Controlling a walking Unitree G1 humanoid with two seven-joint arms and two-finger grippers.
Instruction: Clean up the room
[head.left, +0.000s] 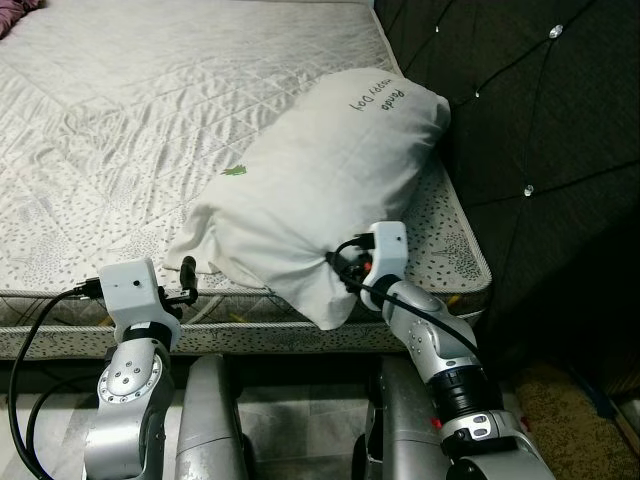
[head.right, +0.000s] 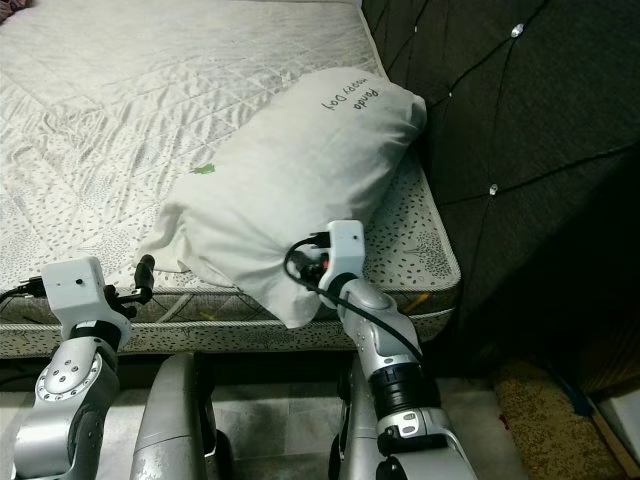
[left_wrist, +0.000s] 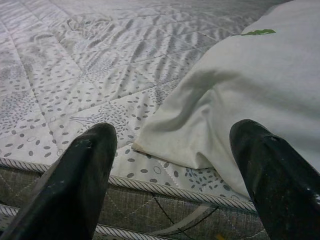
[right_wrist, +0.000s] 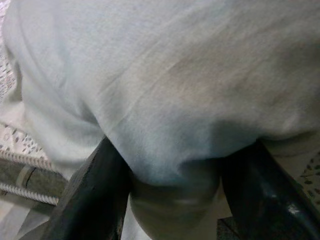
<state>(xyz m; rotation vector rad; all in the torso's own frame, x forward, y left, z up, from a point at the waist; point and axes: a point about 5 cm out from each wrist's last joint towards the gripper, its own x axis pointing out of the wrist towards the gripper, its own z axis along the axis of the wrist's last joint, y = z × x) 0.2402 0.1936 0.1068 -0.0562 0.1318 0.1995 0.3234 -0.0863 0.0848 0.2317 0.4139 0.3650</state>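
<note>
A white pillow with a small green mark and dark lettering lies slantwise on the right side of the bare quilted mattress. Its near corner hangs over the bed's front edge. My right gripper is at that corner, shut on the pillow, with bunched fabric bulging between its black fingers. My left gripper is open at the mattress's front edge. It is just short of the pillow's left corner and holds nothing.
A dark tufted headboard with shiny studs rises to the right of the bed. The mattress's piped front edge runs across in front of me, and my silver legs stand below it. A brown rug lies at the lower right.
</note>
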